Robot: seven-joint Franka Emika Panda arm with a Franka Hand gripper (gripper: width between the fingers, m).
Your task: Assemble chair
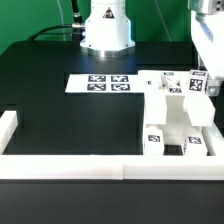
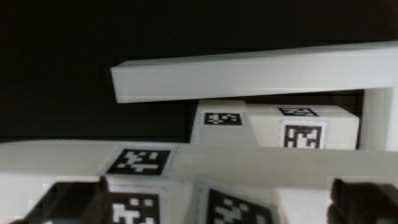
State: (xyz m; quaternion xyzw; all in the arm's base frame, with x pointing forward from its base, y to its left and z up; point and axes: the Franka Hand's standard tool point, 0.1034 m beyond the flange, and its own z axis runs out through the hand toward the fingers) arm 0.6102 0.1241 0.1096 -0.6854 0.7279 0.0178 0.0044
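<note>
Tabletop (image 1: 60, 110), matte black, edged by a blocky white wall (image 1: 70, 165), carries chunky white tagged chair parts (image 1: 180, 115) at the exterior view's right, beside the flat marker board (image 1: 100, 83); gripper (image 1: 207, 78) spread wide, dark fingers (image 2: 75, 200) straddling one tagged block.

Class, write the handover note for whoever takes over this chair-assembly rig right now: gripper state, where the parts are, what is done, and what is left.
Gripper: jaws wide apart, straddling a tagged white part; no grip evident.
Parts: the chair parts stand clustered at the exterior view's right, in the corner of the border wall, beside the marker board.
Done: parts sit together in that corner; whether any are already joined cannot be told.
Left: no finished chair stands yet, so the joining remains.
</note>
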